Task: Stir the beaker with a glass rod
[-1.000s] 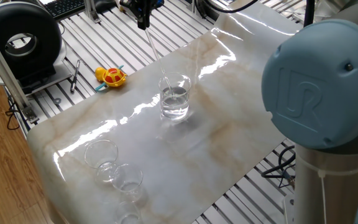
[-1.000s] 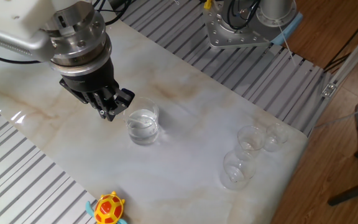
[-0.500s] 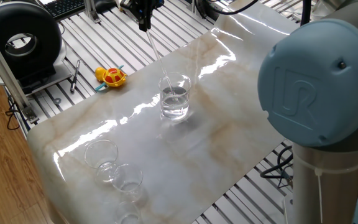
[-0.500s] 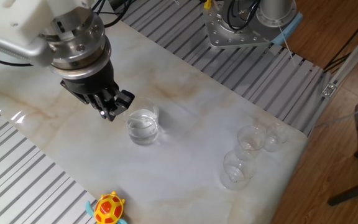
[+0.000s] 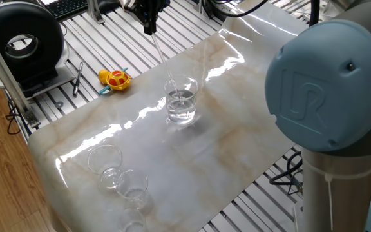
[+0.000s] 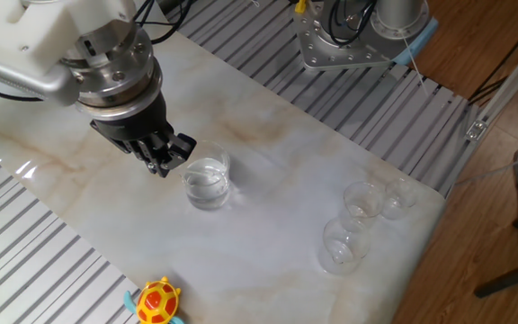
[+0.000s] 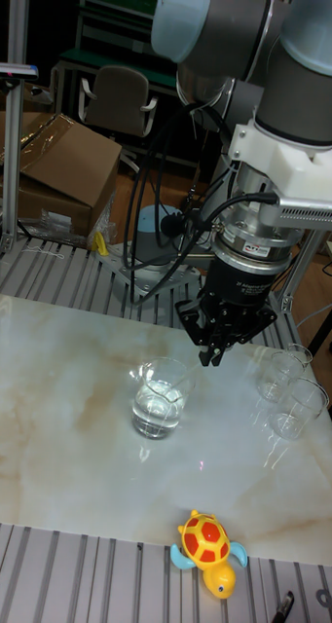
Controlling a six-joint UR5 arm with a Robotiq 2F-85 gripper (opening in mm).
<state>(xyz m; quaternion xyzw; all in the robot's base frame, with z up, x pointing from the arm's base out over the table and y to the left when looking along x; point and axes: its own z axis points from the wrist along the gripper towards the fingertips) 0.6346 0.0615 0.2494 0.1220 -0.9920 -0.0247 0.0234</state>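
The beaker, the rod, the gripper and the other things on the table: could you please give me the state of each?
beaker: upright, part full of clear liquid.
glass rod: tilted, lower end inside the beaker.
gripper: shut on the rod's top.
small glass cups: upright, seemingly empty, clustered apart from the beaker.
toy turtle: lying by the mat's edge, untouched.

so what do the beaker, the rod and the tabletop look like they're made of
The clear cylindrical beaker looks like glass: see-through, with bright rim glints. The thin transparent rod seems to be glass too, barely visible. The beige marbled tabletop is glossy and mirrors the lights; whether it is stone or a laminate sheet is unclear.
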